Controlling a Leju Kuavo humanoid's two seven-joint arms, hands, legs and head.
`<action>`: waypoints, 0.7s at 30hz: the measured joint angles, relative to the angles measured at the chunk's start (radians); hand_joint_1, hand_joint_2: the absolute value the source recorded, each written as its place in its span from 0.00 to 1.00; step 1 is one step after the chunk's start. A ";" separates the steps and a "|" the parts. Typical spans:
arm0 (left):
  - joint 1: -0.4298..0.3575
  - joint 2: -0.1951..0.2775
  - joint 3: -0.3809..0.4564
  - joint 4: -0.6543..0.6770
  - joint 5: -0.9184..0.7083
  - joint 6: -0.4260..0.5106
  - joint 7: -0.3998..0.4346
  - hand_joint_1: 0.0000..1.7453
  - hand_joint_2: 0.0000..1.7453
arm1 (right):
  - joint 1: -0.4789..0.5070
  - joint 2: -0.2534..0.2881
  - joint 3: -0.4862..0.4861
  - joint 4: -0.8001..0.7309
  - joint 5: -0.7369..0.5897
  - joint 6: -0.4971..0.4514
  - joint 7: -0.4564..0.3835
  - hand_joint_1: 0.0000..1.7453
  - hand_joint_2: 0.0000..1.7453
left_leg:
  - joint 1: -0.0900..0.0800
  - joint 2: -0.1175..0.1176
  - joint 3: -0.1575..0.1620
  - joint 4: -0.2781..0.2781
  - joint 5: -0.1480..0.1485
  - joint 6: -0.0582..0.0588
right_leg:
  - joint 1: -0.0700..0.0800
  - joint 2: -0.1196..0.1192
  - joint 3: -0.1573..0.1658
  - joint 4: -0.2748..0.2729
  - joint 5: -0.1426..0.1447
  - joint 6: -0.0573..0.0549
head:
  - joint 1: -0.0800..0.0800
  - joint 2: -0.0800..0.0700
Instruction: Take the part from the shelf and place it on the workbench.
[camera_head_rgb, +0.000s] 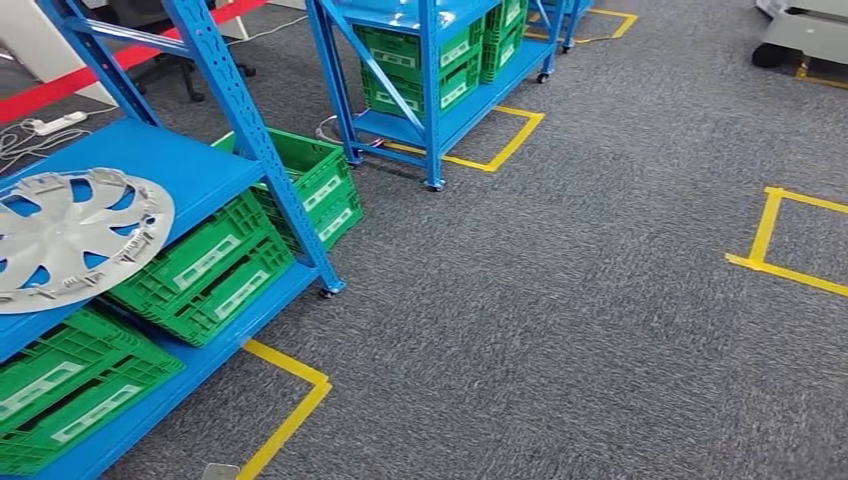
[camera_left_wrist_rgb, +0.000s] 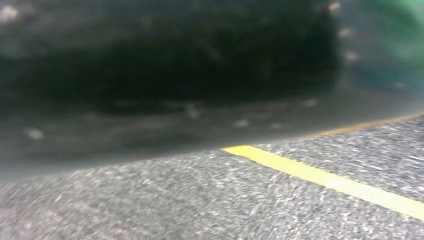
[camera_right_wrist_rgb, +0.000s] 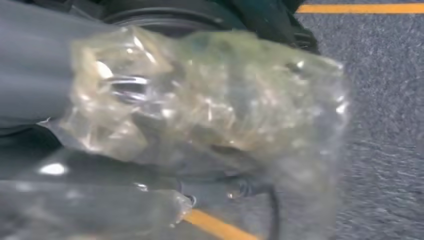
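Head view first, from the left: the part, a silver wheel cover (camera_head_rgb: 70, 235), lies flat on the blue shelf (camera_head_rgb: 185, 165), its curved spokes and open slots facing up and its rim near the shelf's front edge. Below and beside it sit green crates (camera_head_rgb: 205, 265) on the lower shelf, and further right a second blue rack (camera_head_rgb: 430, 90) stands over yellow tape (camera_head_rgb: 290, 415) squares on grey carpet.

The cover looks like thin moulded plastic: light, fairly stiff across the face but springy at the rim, and smooth enough to slip. I would judge the rim or a spoke the best place to take it (the small clips around the edge look breakable, so best not squeezed). A hold on two opposite sides should keep it from tipping.

Left wrist view is blurred, showing carpet and a tape line; whether that hand is released or clenched, I cannot tell. Right wrist view shows the right hand (camera_right_wrist_rgb: 200, 115) wrapped in crinkled clear film, and its state is likewise unclear.
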 joint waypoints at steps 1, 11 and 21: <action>-0.002 -0.001 0.000 0.000 0.000 0.000 0.000 0.00 0.00 | 0.001 0.000 0.000 0.000 -0.001 0.000 0.000 0.00 0.00 | 0.000 0.028 -0.031 0.063 -0.031 -0.004 | 0.002 -0.015 0.003 -0.001 -0.003 -0.005 | -0.003 0.000; -0.004 -0.001 0.000 0.000 -0.002 0.001 0.000 0.00 0.00 | 0.001 -0.001 0.000 0.002 -0.010 0.001 -0.001 0.00 0.00 | -0.020 0.128 0.014 -0.048 0.047 0.025 | 0.023 -0.141 0.044 0.000 -0.056 0.009 | -0.003 0.000; -0.001 -0.002 0.002 0.002 -0.004 0.000 0.000 0.00 0.00 | 0.001 -0.001 0.001 0.002 -0.012 0.000 -0.002 0.00 0.00 | 0.002 0.001 0.051 -0.066 0.026 0.041 | 0.000 -0.023 -0.141 0.271 -0.100 0.044 | 0.010 0.000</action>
